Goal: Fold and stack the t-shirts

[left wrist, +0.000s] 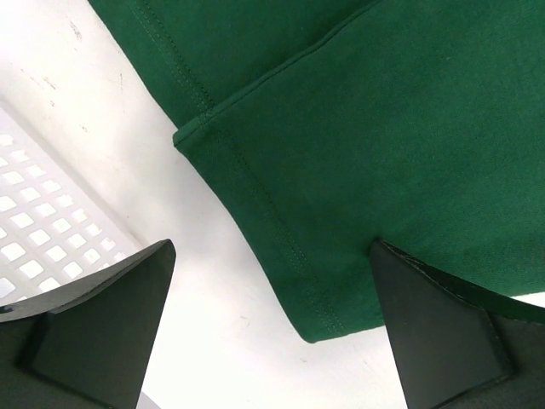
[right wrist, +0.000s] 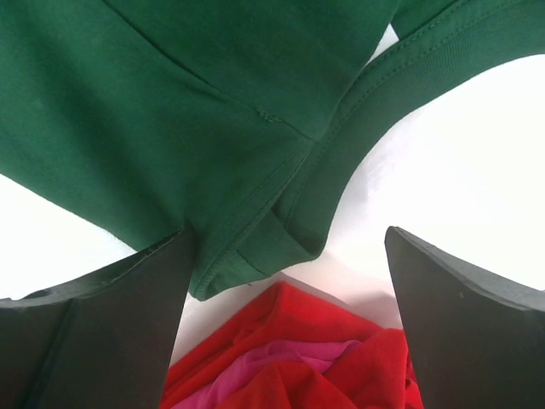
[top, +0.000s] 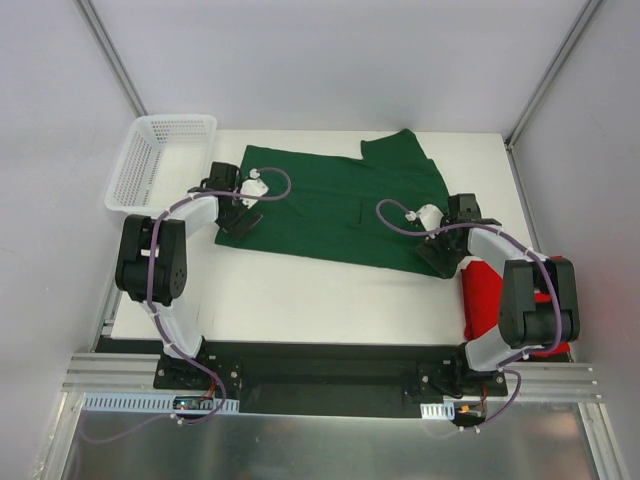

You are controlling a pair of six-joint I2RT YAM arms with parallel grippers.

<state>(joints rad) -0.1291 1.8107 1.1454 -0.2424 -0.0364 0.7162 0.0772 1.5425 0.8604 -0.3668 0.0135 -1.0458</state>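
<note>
Green shirt (top: 340, 205) lies spread flat on our white table (top: 300, 295); red shirt (top: 482, 295) sits bunched near its right end. Our left gripper (left wrist: 272, 247) and right gripper (right wrist: 289, 234) both gape wide, holding nothing.

A white plastic mesh basket (top: 128, 175), rectangular with a solid rim, stands at the far left corner of a flat white table (top: 320, 295). The left wrist view shows the basket's grid wall (left wrist: 34, 230) close up. A black base plate (top: 320, 375) runs along the table's near edge, with a ribbed aluminium rail (top: 110, 375) at its left. Plain grey walls (top: 320, 60) enclose the scene.
</note>
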